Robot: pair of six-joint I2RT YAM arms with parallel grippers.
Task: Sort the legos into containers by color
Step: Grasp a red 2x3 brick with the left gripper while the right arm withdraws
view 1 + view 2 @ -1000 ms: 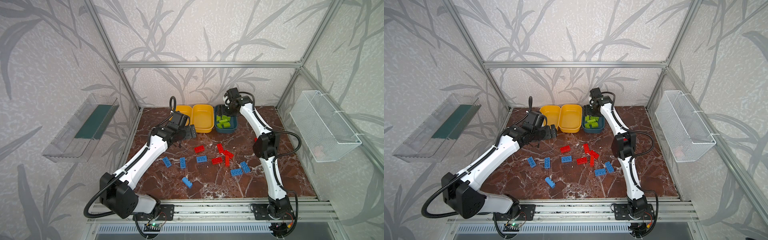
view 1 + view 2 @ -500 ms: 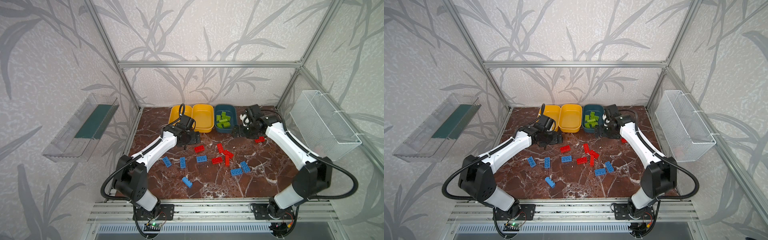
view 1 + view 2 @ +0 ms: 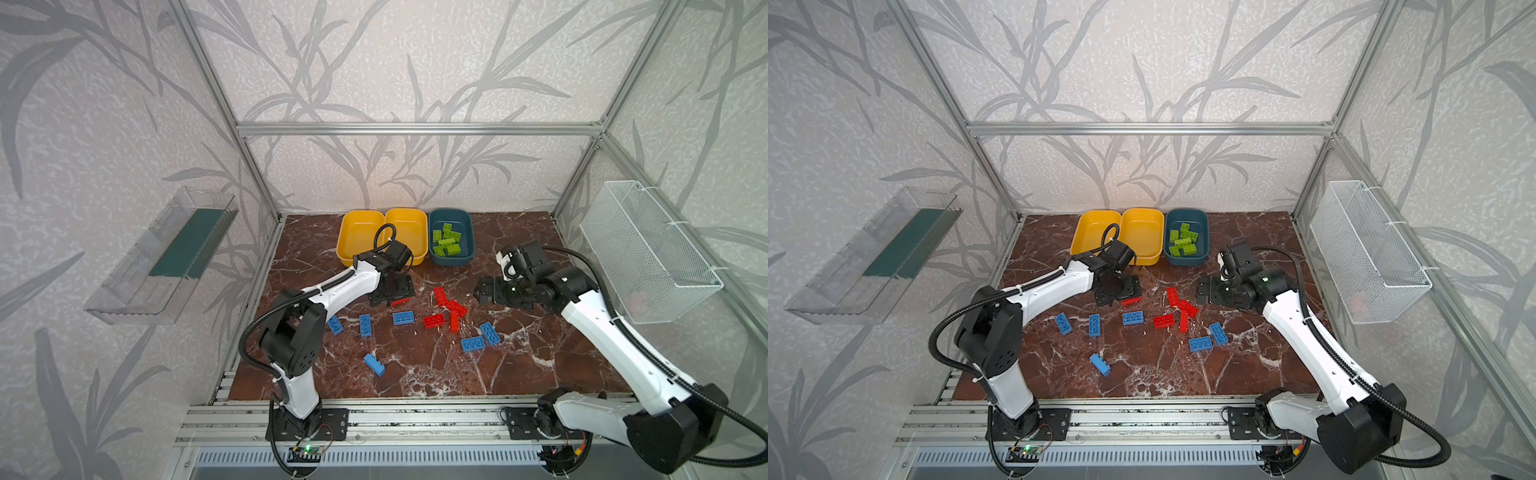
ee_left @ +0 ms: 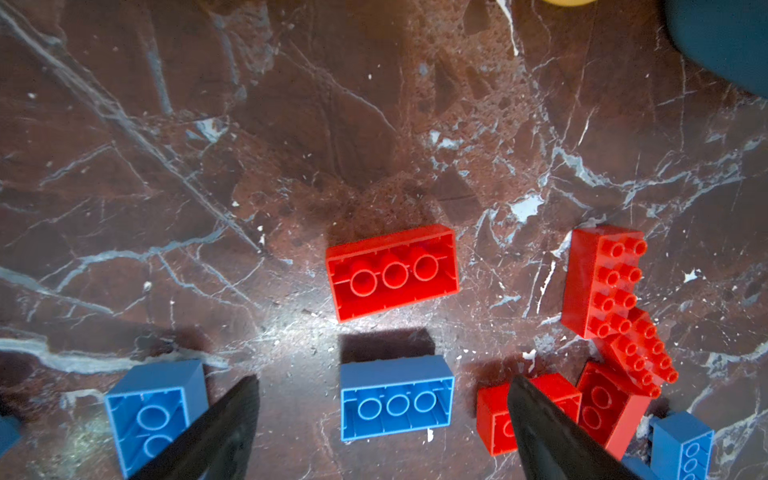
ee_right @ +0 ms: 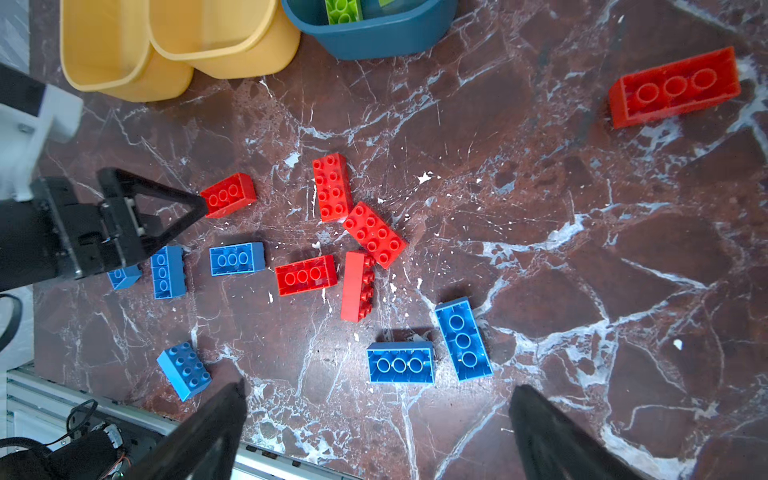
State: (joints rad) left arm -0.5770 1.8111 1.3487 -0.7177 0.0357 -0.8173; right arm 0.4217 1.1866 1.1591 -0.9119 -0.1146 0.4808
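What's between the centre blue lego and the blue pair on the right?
An upside-down red lego beside the centre blue lego, then a red lego on its side before the blue pair. Clear in both top views.

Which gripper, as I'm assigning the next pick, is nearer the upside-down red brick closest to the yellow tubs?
Left. The left gripper hangs open just over that red brick. The right gripper is well away, on the far side of the cluster of red bricks.
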